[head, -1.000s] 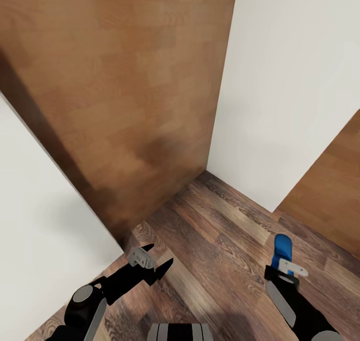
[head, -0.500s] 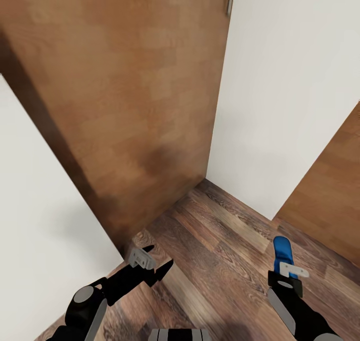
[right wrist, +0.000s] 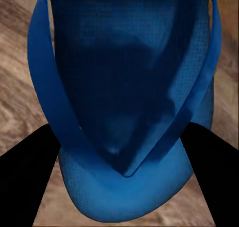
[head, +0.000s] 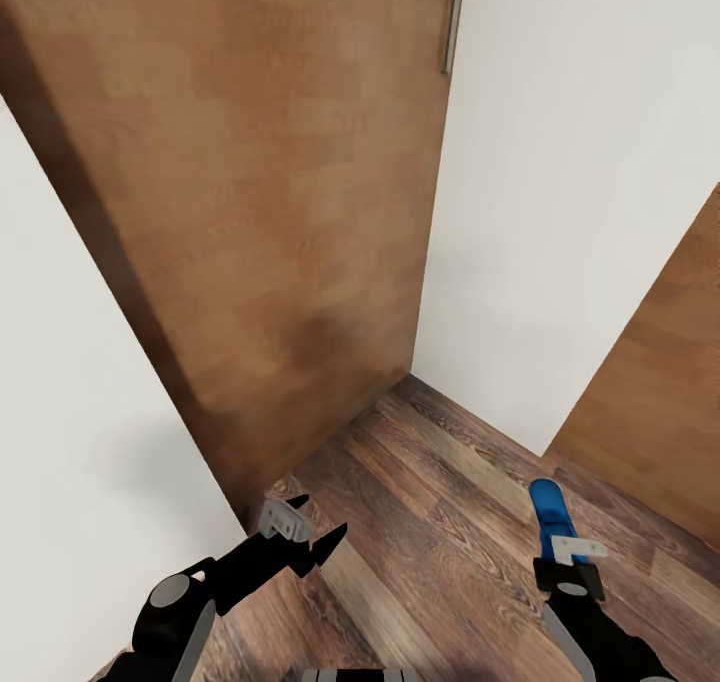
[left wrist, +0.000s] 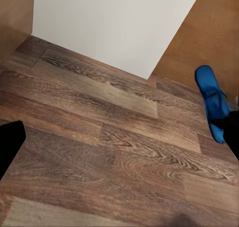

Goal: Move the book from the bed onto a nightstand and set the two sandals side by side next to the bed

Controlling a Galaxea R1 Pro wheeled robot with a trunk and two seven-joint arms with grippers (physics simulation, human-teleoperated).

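Brown wood-plank floor (head: 440, 522) meets white walls (head: 560, 212) and a wooden door (head: 270, 212) in a narrow corner. One bright blue sandal (head: 548, 507) is carried above the floor, its toe pointing away from the robot. The right gripper (head: 566, 554) grasps it, black jaws flanking the sole near the straps. It looks light and flexible, so a grip across the sole's middle seems safest. The left gripper (head: 318, 524) hangs over the floor with jaws spread, holding nothing.

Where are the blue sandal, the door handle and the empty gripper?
sandal (head: 546, 505): head view, its toe end.
door handle (head: 451, 30): head view, mid-bar.
left gripper (head: 313, 529): head view, between its fingertips.
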